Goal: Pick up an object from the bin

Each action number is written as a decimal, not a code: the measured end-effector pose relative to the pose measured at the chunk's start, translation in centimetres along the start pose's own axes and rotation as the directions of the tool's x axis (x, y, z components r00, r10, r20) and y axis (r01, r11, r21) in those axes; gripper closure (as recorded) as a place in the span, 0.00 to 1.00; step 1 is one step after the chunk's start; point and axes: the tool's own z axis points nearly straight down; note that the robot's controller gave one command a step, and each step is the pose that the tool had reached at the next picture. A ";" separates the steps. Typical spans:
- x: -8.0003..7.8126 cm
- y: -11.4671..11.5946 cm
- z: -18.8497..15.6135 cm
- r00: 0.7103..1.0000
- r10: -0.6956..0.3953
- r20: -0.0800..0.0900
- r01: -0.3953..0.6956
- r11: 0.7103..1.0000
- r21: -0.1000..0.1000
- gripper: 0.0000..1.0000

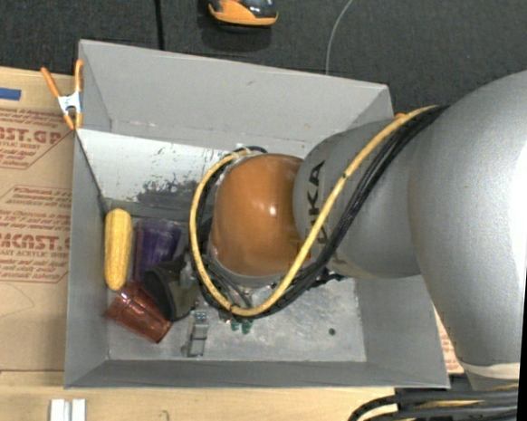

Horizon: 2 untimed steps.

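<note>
Looking down into a grey metal bin [253, 113], I see my arm [446, 201] reaching in from the right. Its orange cover [250, 213] is ringed by yellow and black cables [199, 218] and sits over the middle of the floor. The gripper [189, 292] sits under that cover's lower left edge, and I cannot tell whether it is open or closed, or whether it holds anything.

The nearest things form a small cluster at the left. A translucent purple piece [159, 242] and a black piece [162, 290] lie just beside the gripper. A dark red piece [135, 315] lies in the lower left corner, and a yellow corn cob [117, 248] lies along the left wall. A small grey piece [197, 334] lies apart, near the front wall.

My worry is working blind: the cover hides the contact point, so a closing grip could catch two crowded things, or clip one edge and flick it away. The cable loop hangs low (close to the black piece, as far as I can judge) and might drag something sideways on the lift.

The cluster is hemmed in by the left wall and the front corner. The floor to the right and front looks bare, so I judge straight up to be the safest exit.
</note>
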 end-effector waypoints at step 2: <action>-1.1 -0.2 3.4 0.997 -0.078 0.012 0.078 0.997 -0.001 0.00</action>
